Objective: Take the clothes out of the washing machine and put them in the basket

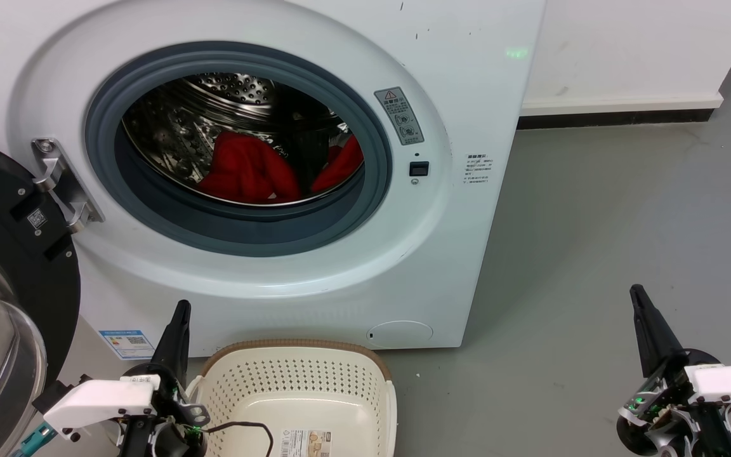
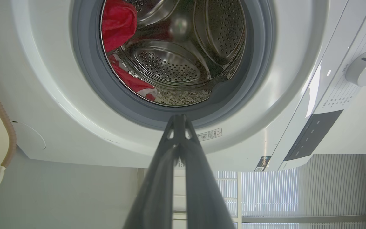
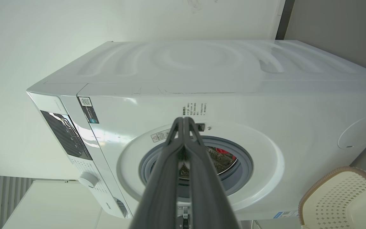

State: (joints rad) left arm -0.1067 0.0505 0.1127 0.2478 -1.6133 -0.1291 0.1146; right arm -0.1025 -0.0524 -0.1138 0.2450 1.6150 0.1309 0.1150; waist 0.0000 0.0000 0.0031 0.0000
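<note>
Red clothes (image 1: 248,171) heaped low in the drum (image 1: 226,89) of the washing machine (image 1: 467,95), likely soft, light and limp, best pinched at a raised fold; left pincer (image 1: 181,308) and right pincer (image 1: 636,293) both clenched on nothing, outside the porthole, beside the basket (image 1: 296,346).

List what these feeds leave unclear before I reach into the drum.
1. Clothes: head view; the gasket hides their lower part and a dark shape splits them, so the garment count is unclear.
2. Basket: head view; near half cut off by the bottom edge.
3. Drum: right wrist view; the right gripper, jaws shut, covers its middle.
4. Warning sticker: head view; print too small to read.
</note>
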